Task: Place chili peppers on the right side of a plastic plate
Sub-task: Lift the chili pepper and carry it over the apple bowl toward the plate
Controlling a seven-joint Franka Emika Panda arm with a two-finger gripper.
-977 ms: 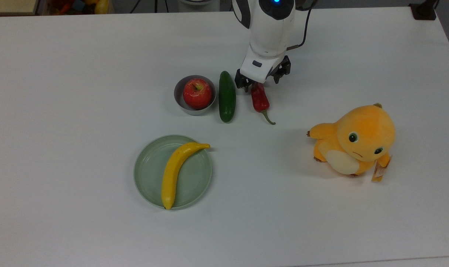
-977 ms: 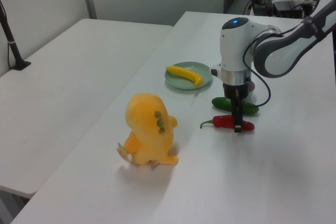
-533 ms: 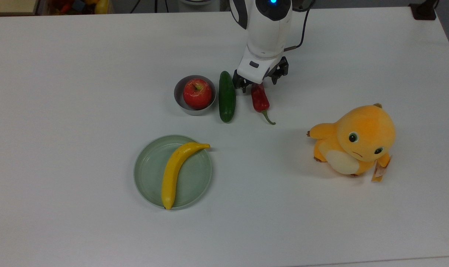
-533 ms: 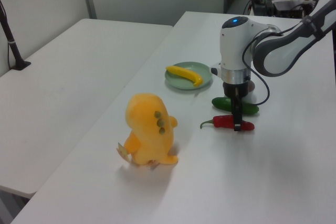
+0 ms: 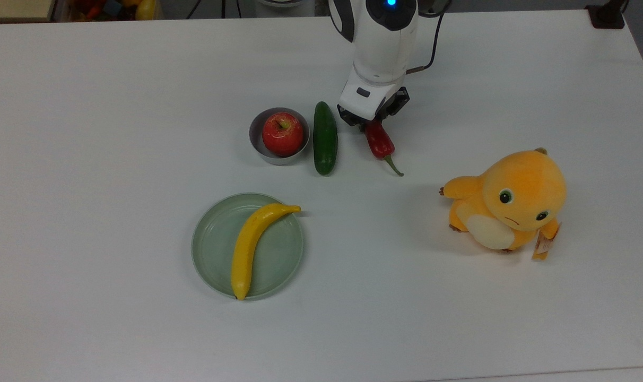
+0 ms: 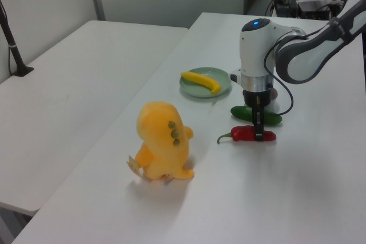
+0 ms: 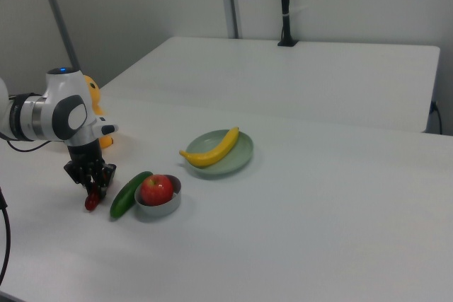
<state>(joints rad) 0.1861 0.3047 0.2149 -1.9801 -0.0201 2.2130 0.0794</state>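
The fingers have just closed on the chili pepper.

In the top view, nearest is the pale green plastic plate (image 5: 211,249) with a yellow banana (image 5: 250,245) on it, and the orange plush toy (image 5: 507,204) sits to the top view's right. Farther back, the fingers (image 5: 373,118) were wide apart a moment ago; now they pinch the red chili pepper (image 5: 381,142) partway along its body. The pepper has turned a little but is still by the cucumber (image 5: 324,138) on the worktop (image 5: 114,132), well apart from the plate. Lifting should come next.
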